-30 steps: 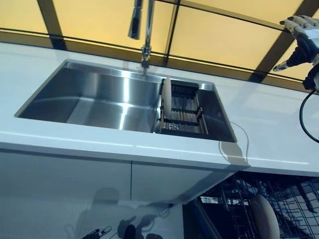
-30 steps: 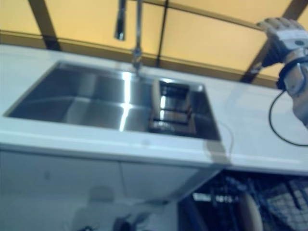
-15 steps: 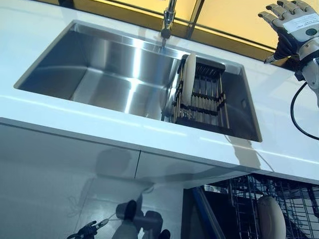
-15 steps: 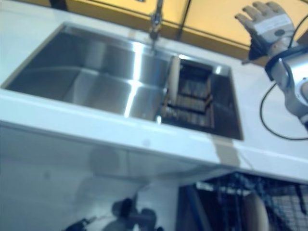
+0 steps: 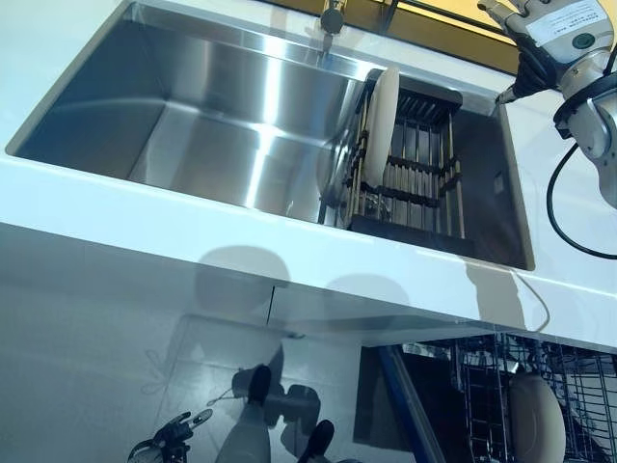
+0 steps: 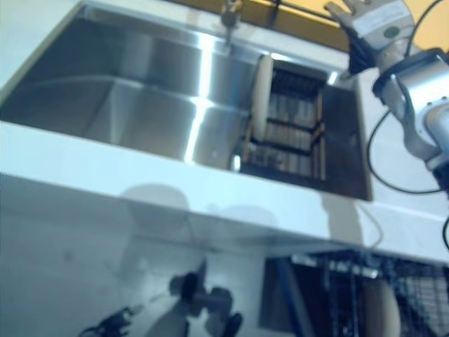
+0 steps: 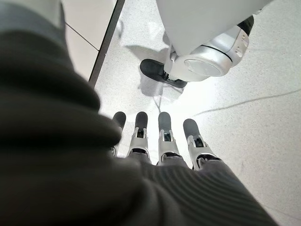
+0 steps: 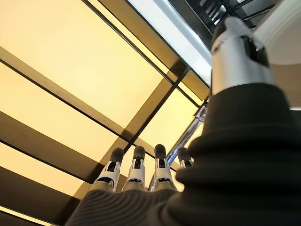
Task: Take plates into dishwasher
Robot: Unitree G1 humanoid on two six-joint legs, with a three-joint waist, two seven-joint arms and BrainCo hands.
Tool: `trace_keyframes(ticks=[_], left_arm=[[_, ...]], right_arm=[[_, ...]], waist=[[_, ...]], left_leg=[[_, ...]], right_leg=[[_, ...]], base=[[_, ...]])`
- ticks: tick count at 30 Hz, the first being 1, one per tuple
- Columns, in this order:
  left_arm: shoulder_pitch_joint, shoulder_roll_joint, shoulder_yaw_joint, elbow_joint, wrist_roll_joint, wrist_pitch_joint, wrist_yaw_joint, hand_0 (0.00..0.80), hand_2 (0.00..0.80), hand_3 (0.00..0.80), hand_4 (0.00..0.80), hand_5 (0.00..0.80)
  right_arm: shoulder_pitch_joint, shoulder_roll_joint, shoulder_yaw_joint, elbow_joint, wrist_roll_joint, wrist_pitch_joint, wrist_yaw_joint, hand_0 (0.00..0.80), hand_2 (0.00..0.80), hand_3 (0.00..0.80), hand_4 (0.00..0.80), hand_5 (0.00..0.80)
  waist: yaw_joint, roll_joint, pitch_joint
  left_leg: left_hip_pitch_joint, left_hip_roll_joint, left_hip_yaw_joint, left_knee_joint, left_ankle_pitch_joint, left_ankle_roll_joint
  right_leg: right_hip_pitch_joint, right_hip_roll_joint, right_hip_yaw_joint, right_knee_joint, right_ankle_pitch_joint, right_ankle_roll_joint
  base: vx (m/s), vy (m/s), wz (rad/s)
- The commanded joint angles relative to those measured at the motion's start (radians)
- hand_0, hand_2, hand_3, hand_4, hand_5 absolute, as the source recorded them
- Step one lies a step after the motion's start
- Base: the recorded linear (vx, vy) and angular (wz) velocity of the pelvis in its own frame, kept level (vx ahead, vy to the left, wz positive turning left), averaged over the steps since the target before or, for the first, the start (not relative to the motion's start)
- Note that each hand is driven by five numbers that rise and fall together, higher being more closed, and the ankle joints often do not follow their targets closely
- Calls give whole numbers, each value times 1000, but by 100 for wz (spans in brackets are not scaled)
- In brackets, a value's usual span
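Observation:
A cream plate [image 5: 384, 106] stands on edge at the left end of a dark dish rack [image 5: 424, 178] in the right part of the steel sink [image 5: 222, 125]. My right hand [image 5: 557, 27] hovers above the counter just past the sink's far right corner, apart from the plate; in the right wrist view its fingers [image 8: 136, 172] are straight and hold nothing. My left hand [image 7: 160, 136] hangs low, with straight fingers pointing at the floor, empty. Below the counter at the right, the dishwasher's wire rack [image 5: 578, 386] is pulled out with another cream plate [image 5: 536, 421] standing in it.
A white counter [image 5: 145, 231] runs along the sink's front, with glossy cabinet fronts below it. The faucet [image 5: 333, 16] rises behind the sink near the rack. Yellow window panels with dark frames back the counter.
The camera has tipped down and shifted, so the sink sits higher in view. My right hand has come in from over the right counter towards the sink's far right corner, still open.

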Motion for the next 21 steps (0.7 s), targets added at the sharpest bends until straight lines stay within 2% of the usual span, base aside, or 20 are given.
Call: trace_keyframes(ticks=[1,21], left_arm=[[6,4,-27,-19,-35,-7,10,0,0,0,0,0],[-14,-16,-42,-41,-75,-23,26,0,0,0,0,0]], right_arm=[[-120,-24,57,-7,-31,11,-46,0,0,0,0,0],[-175,73,115,-5,-103,-42,-36,0,0,0,0,0]], waist=[[21,27,-19],[46,49,31]], left_leg=[[73,-19,-5,-9,-168,30],[41,-25,-15,-9,-165,31]], right_leg=[[-65,62,-9,82,-32,-6],[-104,52,-26,99,-36,-4]], base=[[0,0,0],[2,3,1]])
